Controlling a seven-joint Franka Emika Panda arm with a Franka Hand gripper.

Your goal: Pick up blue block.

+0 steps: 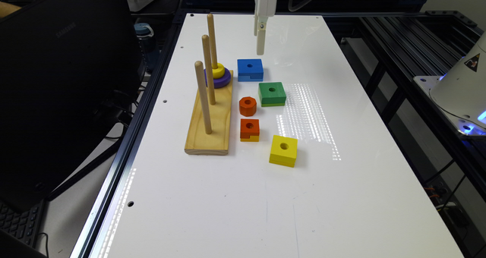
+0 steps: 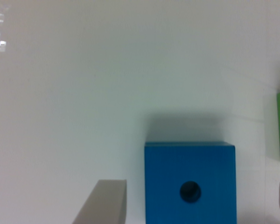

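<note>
The blue block [image 1: 250, 69] lies flat on the white table [image 1: 341, 197], hole up, stepped notch facing near, just beyond the green block [image 1: 272, 93], under the spread-fingered gripper [image 1: 260, 41].

— What can you read anywhere here?

— Very little. Look at the black monitor [image 1: 64, 79] standing off the white table's [image 1: 341, 197] long edge, on the exterior view's left: its back carries a faint embossed "SAMSUNG".

— Any other marks?

— You can see a triangular warning sign [image 1: 472, 62] on the white robot base [image 1: 461, 89] beyond the table's opposite long edge. It bears a small dark symbol with a touch of red, too small to make out. The blocks show no letters or numbers.
</note>
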